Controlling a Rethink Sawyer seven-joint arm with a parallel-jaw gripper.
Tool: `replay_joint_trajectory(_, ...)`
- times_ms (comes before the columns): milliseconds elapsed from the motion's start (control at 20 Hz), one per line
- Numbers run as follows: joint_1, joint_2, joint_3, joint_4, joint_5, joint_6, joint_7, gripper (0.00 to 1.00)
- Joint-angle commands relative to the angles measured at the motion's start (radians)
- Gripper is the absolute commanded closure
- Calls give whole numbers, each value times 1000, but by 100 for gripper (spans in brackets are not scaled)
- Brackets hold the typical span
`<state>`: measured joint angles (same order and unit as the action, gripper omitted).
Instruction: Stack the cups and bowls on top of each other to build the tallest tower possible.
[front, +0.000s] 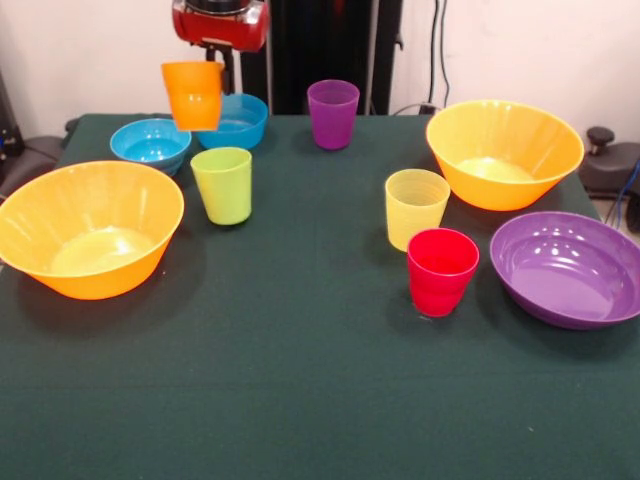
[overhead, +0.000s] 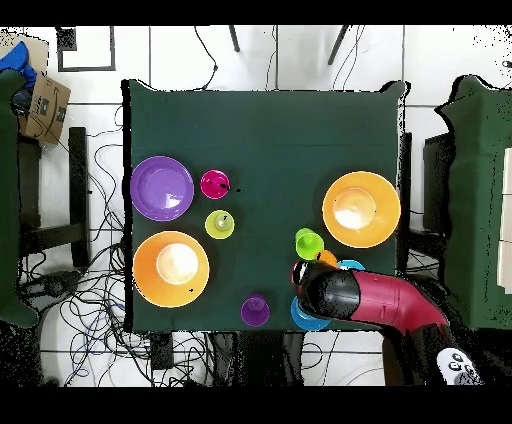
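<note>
Nearest the camera: a broad bare stretch of dark green counter (front: 300, 400), open right across the front edge. Further back on the right, red cup (front: 441, 270) upright, just beside the yellow cup (front: 415, 207) behind it; wide purple bowl (front: 570, 267) close to the right edge. Beyond those, one large orange bowl (front: 504, 153). On the left, second orange bowl (front: 88, 228) overhanging the left edge slightly; lime green cup (front: 223, 185) upright just beside it. Toward the far edge: cyan bowl (front: 151, 143) and deeper blue bowl (front: 236, 120) side by side, purple cup (front: 333, 114) standing alone. Orange cup (front: 193, 95) lifted clear of the counter, upright, in front of the blue bowl, hanging under the gripper (front: 205, 68). Fingers clamped on its rim. No stack anywhere.
</note>
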<state>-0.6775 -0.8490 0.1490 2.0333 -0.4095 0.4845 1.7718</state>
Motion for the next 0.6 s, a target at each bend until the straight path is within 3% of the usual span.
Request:
replay_joint_trajectory(50,16,23,103,-60,21,5,9,100)
replay_joint_trajectory(600,53,25,97,-58,52,-5,68,100)
